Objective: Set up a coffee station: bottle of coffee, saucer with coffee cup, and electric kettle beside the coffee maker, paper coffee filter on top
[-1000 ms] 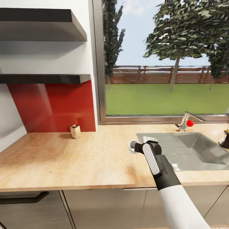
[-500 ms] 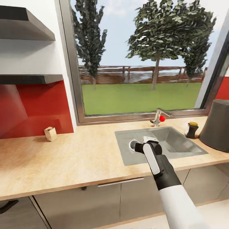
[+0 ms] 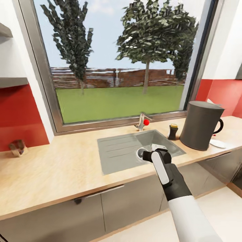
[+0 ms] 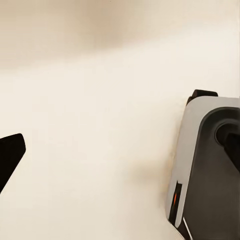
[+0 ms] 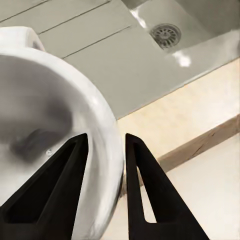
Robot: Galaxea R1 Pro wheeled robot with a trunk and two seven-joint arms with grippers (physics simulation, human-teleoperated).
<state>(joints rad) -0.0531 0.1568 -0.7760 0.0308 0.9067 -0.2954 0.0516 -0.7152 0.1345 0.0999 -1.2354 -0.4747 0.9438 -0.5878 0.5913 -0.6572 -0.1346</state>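
Observation:
My right gripper (image 3: 145, 155) is shut on the rim of the white coffee cup (image 3: 140, 153) and holds it over the sink's front edge. In the right wrist view the cup's wall (image 5: 45, 100) sits between the two black fingers (image 5: 145, 185). The dark grey coffee maker (image 3: 201, 126) stands on the kitchen countertop (image 3: 60, 168) to the right of the sink. A thin white point, seemingly the paper coffee filter (image 3: 210, 101), sticks up at its top. The bottle of coffee (image 3: 173, 131) stands just left of it and the white saucer (image 3: 217, 143) lies at its right. The electric kettle is out of view.
A steel sink (image 3: 117, 153) with a drainboard is set into the counter, with a red-knobbed tap (image 3: 144, 121) behind it under the window. A small holder (image 3: 17, 148) stands far left below a grey shelf (image 3: 10, 81). The left wrist view faces pale floor and my grey base (image 4: 210, 170).
The camera has swung right, so the counter and sink slid left in the picture and the coffee maker and saucer came into view. The right gripper still holds the cup.

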